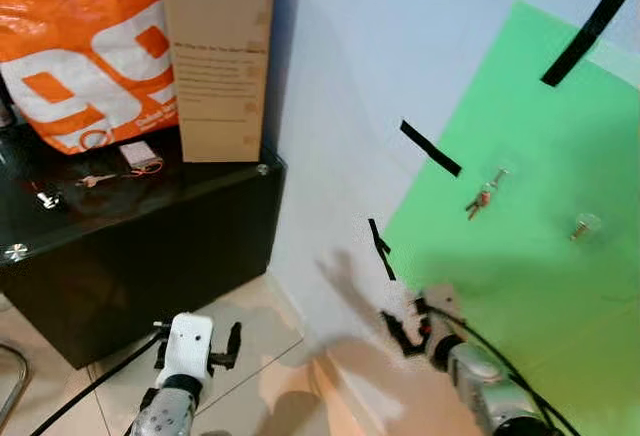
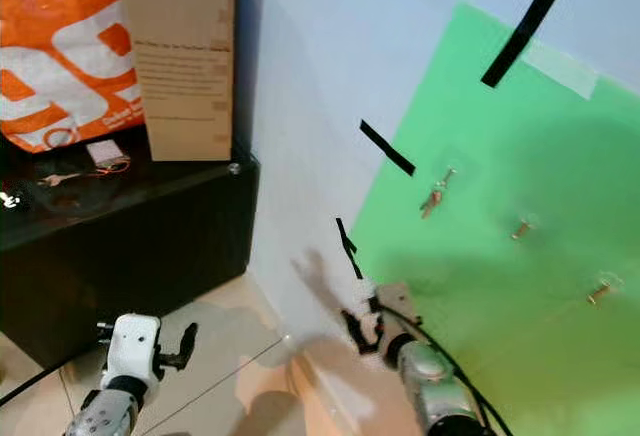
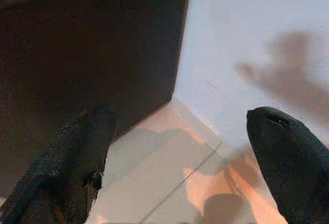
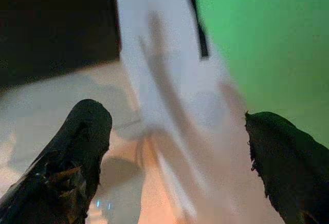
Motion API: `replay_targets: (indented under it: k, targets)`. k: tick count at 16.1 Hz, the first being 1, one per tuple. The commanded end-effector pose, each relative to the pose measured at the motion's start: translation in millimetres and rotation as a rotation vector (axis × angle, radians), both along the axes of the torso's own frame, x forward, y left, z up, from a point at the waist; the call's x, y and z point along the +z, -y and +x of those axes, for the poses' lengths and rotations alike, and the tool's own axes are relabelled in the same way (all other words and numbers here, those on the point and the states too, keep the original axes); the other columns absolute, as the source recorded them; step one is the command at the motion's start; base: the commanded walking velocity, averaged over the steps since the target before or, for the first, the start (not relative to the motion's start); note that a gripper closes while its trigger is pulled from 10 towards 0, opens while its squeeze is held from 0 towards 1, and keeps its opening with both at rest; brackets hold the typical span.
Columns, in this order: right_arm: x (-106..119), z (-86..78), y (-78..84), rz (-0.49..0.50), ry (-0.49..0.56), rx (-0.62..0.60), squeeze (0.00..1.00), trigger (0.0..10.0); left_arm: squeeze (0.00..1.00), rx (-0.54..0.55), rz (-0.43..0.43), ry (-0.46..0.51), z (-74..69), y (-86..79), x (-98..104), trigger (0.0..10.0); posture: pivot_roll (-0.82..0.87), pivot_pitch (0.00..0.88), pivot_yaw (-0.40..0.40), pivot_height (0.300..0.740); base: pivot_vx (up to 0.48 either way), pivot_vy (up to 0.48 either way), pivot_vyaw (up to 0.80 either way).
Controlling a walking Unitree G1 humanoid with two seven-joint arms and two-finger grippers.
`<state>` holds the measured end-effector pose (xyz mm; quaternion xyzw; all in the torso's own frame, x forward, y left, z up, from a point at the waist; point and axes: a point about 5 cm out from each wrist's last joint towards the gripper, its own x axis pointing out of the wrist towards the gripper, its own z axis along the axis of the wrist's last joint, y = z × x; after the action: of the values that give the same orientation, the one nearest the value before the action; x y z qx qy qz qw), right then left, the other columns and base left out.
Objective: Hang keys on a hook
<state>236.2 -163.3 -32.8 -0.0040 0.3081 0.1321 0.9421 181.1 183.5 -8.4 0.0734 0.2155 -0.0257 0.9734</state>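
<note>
While the keys [image 1: 484, 196] hang on a hook up on the green sheet [image 1: 540, 256], job looks done!
Right gripper [image 1: 405, 331] sits below them, spread wide, empty; left gripper [image 3: 180, 167] likewise. Risk: a rising arm could knock them off.

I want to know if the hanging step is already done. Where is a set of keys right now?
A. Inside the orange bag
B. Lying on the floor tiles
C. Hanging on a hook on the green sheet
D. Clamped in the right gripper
C: a set of keys hangs from a hook on the green sheet on the wall, while the right gripper below it is open and holds nothing.
</note>
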Motion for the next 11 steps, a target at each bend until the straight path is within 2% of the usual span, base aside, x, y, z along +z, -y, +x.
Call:
replay_targets:
  k: [1,3,5,9,11]
  targets:
    - [3.1,1.3,8.0,0.003,0.006,-0.014,0.00,10.0,0.00,-0.016,-0.001,0.019,4.2,6.1,4.6,10.0,0.07,0.000,-0.174,0.740,0.259,0.000,0.00]
    - [6.7,-1.9,7.5,-0.024,0.017,0.096,0.00,10.0,0.00,-0.027,-0.004,0.006,-0.3,6.9,1.8,10.0,0.06,0.000,-0.172,0.740,0.264,0.000,0.00]
    - [7.5,-0.8,6.7,-0.019,0.014,0.098,0.00,10.0,0.00,-0.026,0.002,0.010,-0.3,5.8,3.3,10.0,0.09,0.000,-0.183,0.740,0.264,0.000,0.80]
    - [6.1,-1.7,-4.9,0.007,0.000,0.121,0.00,10.0,0.00,-0.002,0.009,0.009,-1.6,-2.3,4.2,10.0,0.07,0.000,-0.172,0.740,0.265,0.000,0.80]
    - [5.0,-4.3,-5.9,0.024,-0.012,0.084,0.00,10.0,0.00,-0.019,0.016,0.006,-0.3,-0.5,2.9,10.0,0.07,0.000,-0.172,0.740,0.268,0.000,0.00]
